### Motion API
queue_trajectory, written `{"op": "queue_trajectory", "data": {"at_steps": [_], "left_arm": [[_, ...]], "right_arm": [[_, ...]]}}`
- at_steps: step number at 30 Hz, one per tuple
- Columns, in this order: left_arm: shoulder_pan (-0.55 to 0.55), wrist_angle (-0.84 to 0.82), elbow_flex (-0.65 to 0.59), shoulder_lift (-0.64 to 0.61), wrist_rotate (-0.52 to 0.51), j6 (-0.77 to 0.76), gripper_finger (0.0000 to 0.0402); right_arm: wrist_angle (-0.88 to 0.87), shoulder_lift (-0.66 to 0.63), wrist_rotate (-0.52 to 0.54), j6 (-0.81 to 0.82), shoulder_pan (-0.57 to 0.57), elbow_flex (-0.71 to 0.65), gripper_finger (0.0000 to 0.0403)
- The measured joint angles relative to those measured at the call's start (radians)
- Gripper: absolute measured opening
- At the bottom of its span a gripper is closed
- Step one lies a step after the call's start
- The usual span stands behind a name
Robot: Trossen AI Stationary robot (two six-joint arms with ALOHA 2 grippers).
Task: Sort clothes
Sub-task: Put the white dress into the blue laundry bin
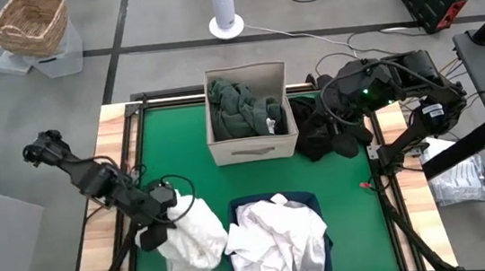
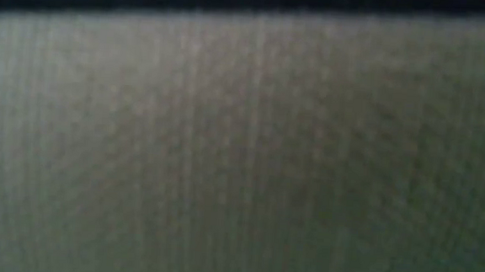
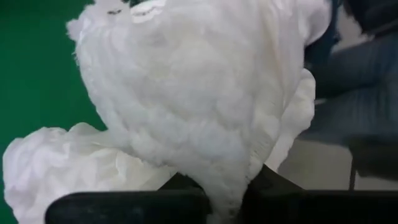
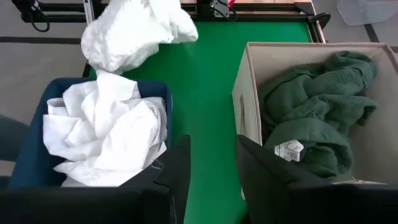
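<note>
Gripping a crumpled white garment [image 1: 190, 240] between its closed fingers, the left end effector [image 1: 156, 218] holds it just beside the navy bin [image 1: 315, 202], probably because whites already fill that bin. The soft, rumpled dark olive clothes [image 4: 314, 115] sit in the beige box [image 1: 253, 150], with a black heap [image 1: 323, 131] beside it on the green table [image 1: 338, 188]. The right end effector [image 4: 208, 165] hangs open above the black heap.

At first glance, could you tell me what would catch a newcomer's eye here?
The left gripper holds a white garment beside the navy bin, which is heaped with white clothes. Behind it, the beige box holds olive green clothes; a black pile lies under the right gripper.
</note>
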Motion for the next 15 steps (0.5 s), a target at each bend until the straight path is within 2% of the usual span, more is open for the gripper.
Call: {"op": "queue_trajectory", "data": {"at_steps": [7, 15], "left_arm": [[-0.003, -0.088, 0.168, 0.000, -0.143, 0.057, 0.0007], [-0.003, -0.148, 0.333, -0.001, -0.234, 0.121, 0.0007]], "right_arm": [[0.000, -0.011, 0.000, -0.022, 0.000, 0.000, 0.0089], [0.000, -0.033, 0.001, -0.023, 0.000, 0.000, 0.0053]]}}
